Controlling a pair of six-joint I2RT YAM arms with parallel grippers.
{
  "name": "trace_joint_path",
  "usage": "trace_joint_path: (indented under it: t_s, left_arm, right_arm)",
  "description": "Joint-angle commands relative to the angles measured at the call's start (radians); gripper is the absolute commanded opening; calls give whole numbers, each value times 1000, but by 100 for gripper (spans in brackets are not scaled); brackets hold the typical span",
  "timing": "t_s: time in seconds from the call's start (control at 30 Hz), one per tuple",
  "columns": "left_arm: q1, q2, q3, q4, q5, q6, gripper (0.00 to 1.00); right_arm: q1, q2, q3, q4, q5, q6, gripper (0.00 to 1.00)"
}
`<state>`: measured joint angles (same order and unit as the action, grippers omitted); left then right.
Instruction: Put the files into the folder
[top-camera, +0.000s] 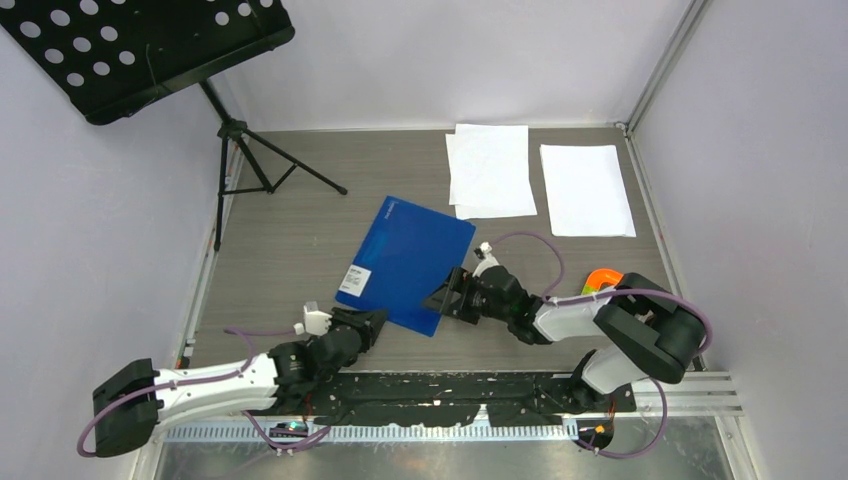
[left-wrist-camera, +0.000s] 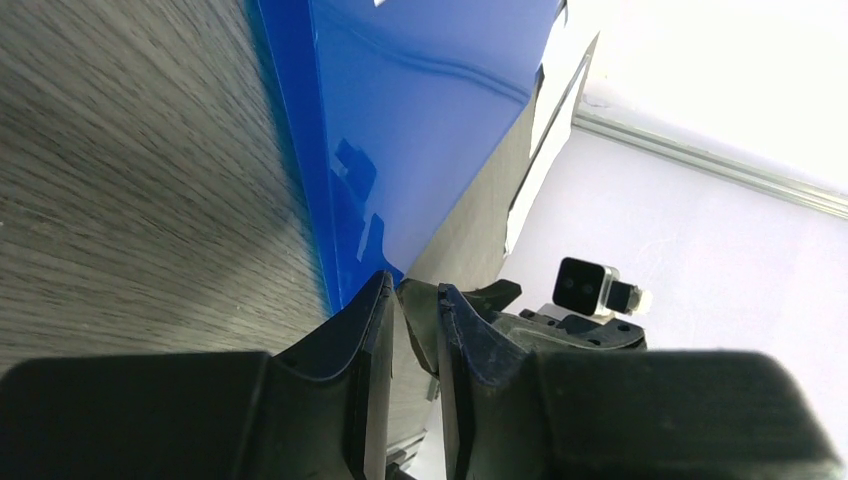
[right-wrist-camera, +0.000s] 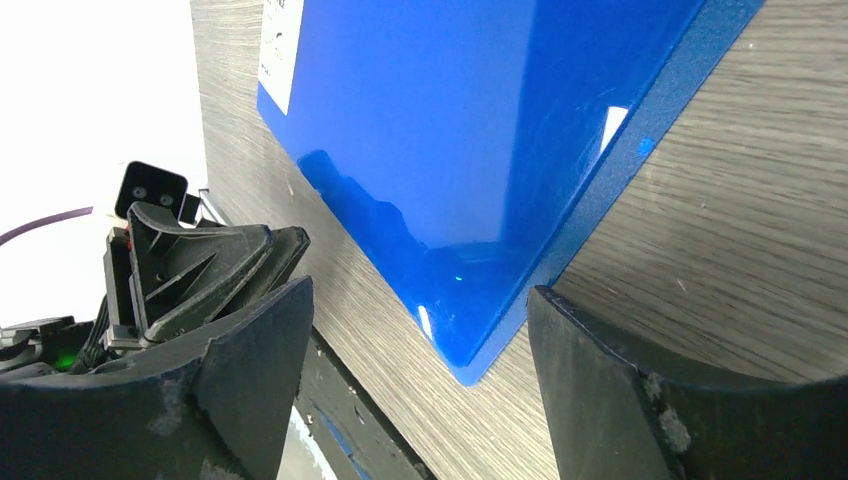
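The blue folder (top-camera: 405, 262) lies closed and flat on the table, its white label (top-camera: 356, 280) toward the left. Two lots of white files lie at the back: overlapping sheets (top-camera: 490, 170) and a stack (top-camera: 586, 190). My left gripper (top-camera: 378, 320) sits at the folder's near left edge. In the left wrist view (left-wrist-camera: 412, 292) its jaws stand a narrow gap apart with nothing between them, against the folder (left-wrist-camera: 400, 130). My right gripper (top-camera: 445, 298) is wide open and empty, and in its wrist view (right-wrist-camera: 420, 290) it straddles the near corner of the folder (right-wrist-camera: 480, 120).
A black music stand (top-camera: 150, 50) on a tripod (top-camera: 255, 165) stands at the back left. An orange and green object (top-camera: 603, 280) lies behind the right arm. Black tape (top-camera: 450, 385) and a metal rail run along the near edge. Walls close in on three sides.
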<state>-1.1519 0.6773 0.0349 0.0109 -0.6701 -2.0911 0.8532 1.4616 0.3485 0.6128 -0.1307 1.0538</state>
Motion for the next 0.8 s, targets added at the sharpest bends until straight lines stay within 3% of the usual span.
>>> trace_joint_path:
  t_s: [0.0, 0.23, 0.3, 0.4, 0.5, 0.53, 0.6, 0.67, 0.77]
  left_arm:
    - [-3, -19, -2, 18, -40, -119, 22]
    - [34, -75, 21, -77, -37, -65, 23]
    - [174, -103, 73, -117, 84, 99, 28]
    - [503, -60, 168, -86, 374, 436, 38]
    - [824, 149, 349, -134, 615, 772, 46]
    - [882, 208, 430, -149, 678, 862, 47]
    - [937, 456, 611, -282, 733, 989, 48]
    - [942, 640, 752, -282, 800, 1098, 51]
    - [922, 837, 910, -367, 824, 1168, 51]
  right_arm:
    - [-4, 37, 42, 85, -18, 36, 83]
    - [-6, 62, 56, 93, -18, 48, 78]
    - [-7, 32, 41, 62, 9, 42, 77]
    - [-14, -27, 17, 6, 46, 20, 77]
    - [-22, -58, 8, -29, 52, -5, 78]
    - [-23, -67, 10, -35, 54, -15, 78]
    - [-28, -67, 25, -52, 53, -30, 81]
    - [-42, -59, 43, -64, 48, -45, 83]
    - [-66, -43, 74, -117, 63, -75, 84]
